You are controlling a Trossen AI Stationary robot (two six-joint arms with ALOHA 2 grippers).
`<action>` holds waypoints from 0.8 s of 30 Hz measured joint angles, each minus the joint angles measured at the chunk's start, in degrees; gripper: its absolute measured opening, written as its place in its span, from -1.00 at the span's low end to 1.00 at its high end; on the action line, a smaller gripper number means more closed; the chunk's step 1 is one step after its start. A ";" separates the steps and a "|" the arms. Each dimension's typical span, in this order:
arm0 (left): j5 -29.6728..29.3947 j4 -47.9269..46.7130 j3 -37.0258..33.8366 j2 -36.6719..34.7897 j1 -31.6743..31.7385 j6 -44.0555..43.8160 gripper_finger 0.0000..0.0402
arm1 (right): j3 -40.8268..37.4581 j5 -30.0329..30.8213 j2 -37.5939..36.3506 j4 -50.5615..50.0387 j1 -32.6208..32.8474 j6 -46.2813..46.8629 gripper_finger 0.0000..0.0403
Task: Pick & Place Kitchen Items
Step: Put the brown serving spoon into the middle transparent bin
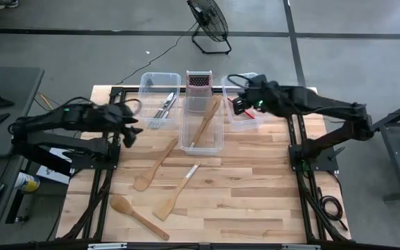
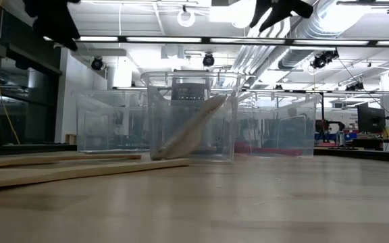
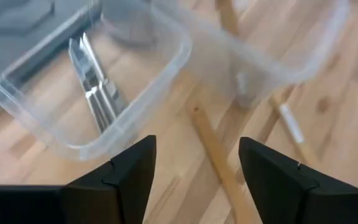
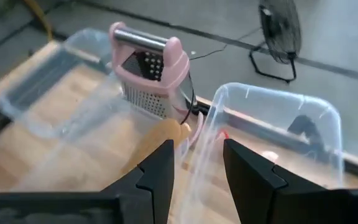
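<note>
My left gripper (image 1: 129, 130) (image 3: 197, 146) hangs open and empty above the table, just left of the left clear bin (image 1: 160, 97), where silver metal utensils (image 3: 95, 87) lie. My right gripper (image 1: 236, 105) (image 4: 197, 149) hovers open and empty over the right bin (image 4: 278, 130), which holds a red-headed item (image 1: 250, 117). A wooden spatula (image 1: 205, 121) leans inside the middle bin (image 1: 201, 142). Flat on the table lie a wooden spoon (image 1: 155, 165), a pale-handled spatula (image 1: 178, 191) and another wooden spoon (image 1: 139, 217).
The metal grater with the pink top (image 4: 151, 71) stands upright behind the middle bin. The three bins sit in a row at the table's far side. Bare wood (image 1: 255, 194) spreads over the near right part. A floor fan (image 1: 210, 24) stands beyond the table.
</note>
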 joint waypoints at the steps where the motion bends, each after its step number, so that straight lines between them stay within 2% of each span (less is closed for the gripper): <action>1: 0.15 0.11 0.00 1.97 0.00 -0.61 0.14 | 0.00 -1.66 -0.92 -0.24 -0.97 -2.74 -0.35; 8: 2.09 -0.10 0.00 15.02 0.00 -7.89 0.14 | -1.52 -9.72 -5.02 -3.27 -8.92 -16.59 -0.35; 14: 6.71 -1.36 0.00 24.90 0.00 -16.55 0.14 | -15.58 -23.62 -12.76 9.06 -16.16 -24.25 -0.35; 18: 11.08 -2.54 -0.01 29.82 -0.50 -22.44 0.14 | -21.85 -27.21 -17.18 11.97 -19.05 -25.80 -0.35; 24: 13.77 -2.83 -0.02 35.47 -6.96 -25.46 0.14 | -25.75 -30.55 -20.95 13.38 -22.98 -29.73 -0.35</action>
